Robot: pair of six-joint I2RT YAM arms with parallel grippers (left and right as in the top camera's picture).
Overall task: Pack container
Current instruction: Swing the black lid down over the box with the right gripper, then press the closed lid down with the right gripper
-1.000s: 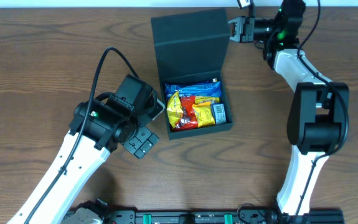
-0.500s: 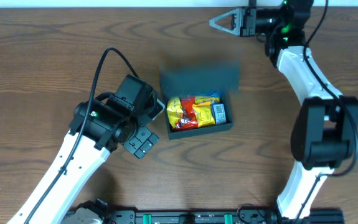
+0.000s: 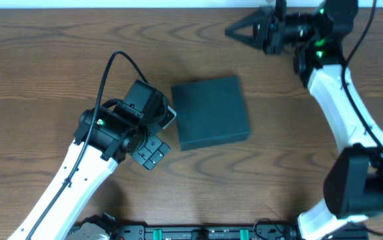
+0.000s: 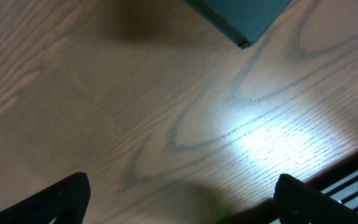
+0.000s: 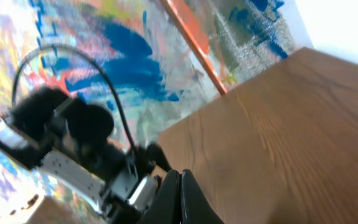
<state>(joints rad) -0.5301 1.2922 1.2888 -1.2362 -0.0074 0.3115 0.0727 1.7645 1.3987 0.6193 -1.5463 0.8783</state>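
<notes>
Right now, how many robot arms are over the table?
2. The left arm comes in from the lower left, ending beside the closed green box. The right arm runs up the right side to the far edge.

Left gripper (image 4: 182, 193): jaws spread wide, nothing held, arm angled in from near left. Right gripper (image 3: 232, 31): jaws closed, empty, pointing left, arm stretched far.
</notes>
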